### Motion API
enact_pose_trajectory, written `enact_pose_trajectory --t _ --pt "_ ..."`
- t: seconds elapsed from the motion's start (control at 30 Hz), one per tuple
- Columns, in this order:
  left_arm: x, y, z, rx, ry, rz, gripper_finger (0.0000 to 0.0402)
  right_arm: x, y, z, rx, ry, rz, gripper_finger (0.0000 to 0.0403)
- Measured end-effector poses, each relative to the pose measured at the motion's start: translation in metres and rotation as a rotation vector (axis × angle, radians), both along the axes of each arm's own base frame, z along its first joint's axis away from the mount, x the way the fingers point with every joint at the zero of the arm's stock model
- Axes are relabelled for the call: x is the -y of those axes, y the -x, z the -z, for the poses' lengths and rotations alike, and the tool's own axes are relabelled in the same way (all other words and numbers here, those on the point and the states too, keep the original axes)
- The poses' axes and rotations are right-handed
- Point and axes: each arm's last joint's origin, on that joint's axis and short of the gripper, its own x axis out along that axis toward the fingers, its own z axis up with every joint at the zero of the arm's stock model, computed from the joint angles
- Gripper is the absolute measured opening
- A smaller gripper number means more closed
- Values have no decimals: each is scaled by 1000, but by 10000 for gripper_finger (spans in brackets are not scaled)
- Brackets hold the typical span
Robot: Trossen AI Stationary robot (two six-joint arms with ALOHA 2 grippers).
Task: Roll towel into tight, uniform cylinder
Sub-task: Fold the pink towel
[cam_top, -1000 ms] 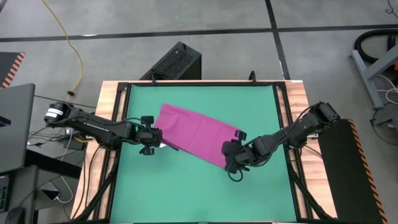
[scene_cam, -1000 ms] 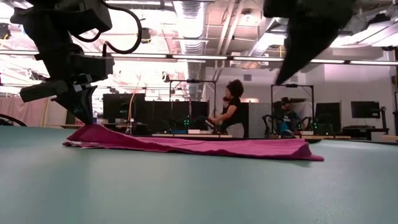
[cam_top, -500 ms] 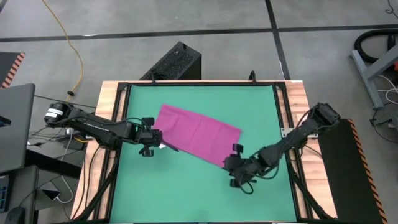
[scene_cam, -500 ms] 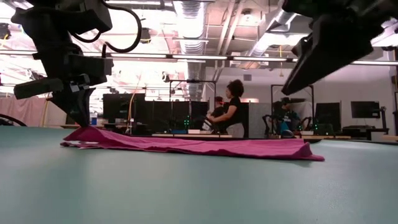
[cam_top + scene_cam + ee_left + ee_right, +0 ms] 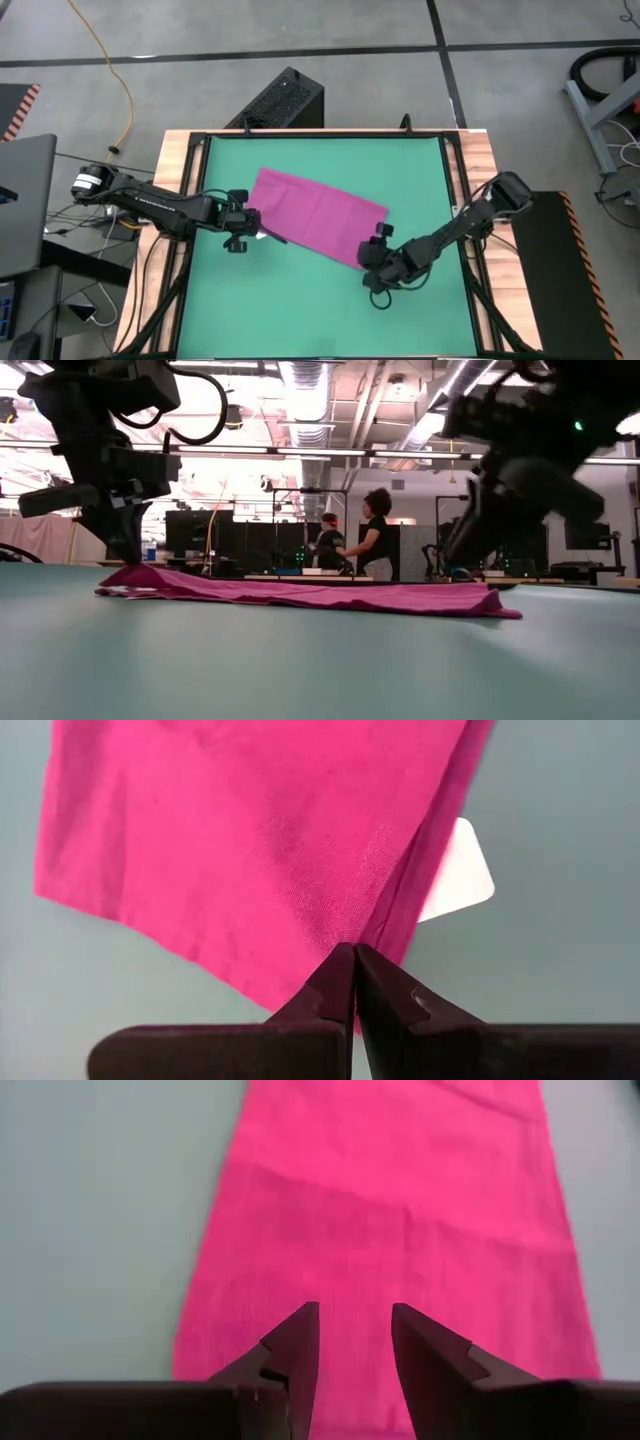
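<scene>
The magenta towel [image 5: 320, 215] lies flat on the green mat [image 5: 300, 300], slanting from far left to near right. A white tag [image 5: 458, 875] sticks out by its left corner. My left gripper [image 5: 250, 226] is shut on that corner, which rises in a low peak [image 5: 135, 567] off the mat. My right gripper [image 5: 373, 258] stands open over the towel's near right end [image 5: 390, 1210]. Its fingers [image 5: 295, 1345] are apart with the cloth showing beyond them. In the low view it hangs [image 5: 458, 555] a little above the towel [image 5: 320, 595]. My left gripper pinches the towel's edge at its left corner [image 5: 372, 932] between the tips of its two shut fingers, close to the white tag. The fingers slant down from the table's left side. The corner is raised a little; the rest of the towel lies on the mat.
A black box [image 5: 285, 100] stands beyond the table's far edge. A wooden frame with black rails [image 5: 455, 190] borders the mat. Bare green mat lies near and far of the towel. Two people [image 5: 375, 540] stand in the room behind.
My right gripper has come down toward the towel's near right end, first swinging a little toward the near edge and then back over the cloth. The towel and my left gripper have stayed where they were.
</scene>
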Motion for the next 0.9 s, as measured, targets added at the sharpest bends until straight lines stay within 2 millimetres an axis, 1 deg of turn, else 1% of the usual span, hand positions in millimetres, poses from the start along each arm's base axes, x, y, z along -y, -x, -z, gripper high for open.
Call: enact_pose_trajectory --t 0.1,0.2,0.27,0.6,0.8,0.9 --pt "0 0 0 -1 3 2 0 -10 2 -11 11 -101 -106 148" --pt "0 0 0 -2 -2 12 0 -21 3 -13 26 -140 -183 154" --pt "0 0 0 -1 -2 12 0 -25 3 -8 3 -127 -211 159" --pt "0 0 0 -1 2 6 0 -28 -2 25 -102 -100 -211 181" --pt "0 0 0 -2 3 6 0 -26 0 24 -101 -84 -185 181" --pt "0 0 0 -2 3 6 0 -25 0 22 -101 -80 -181 173"
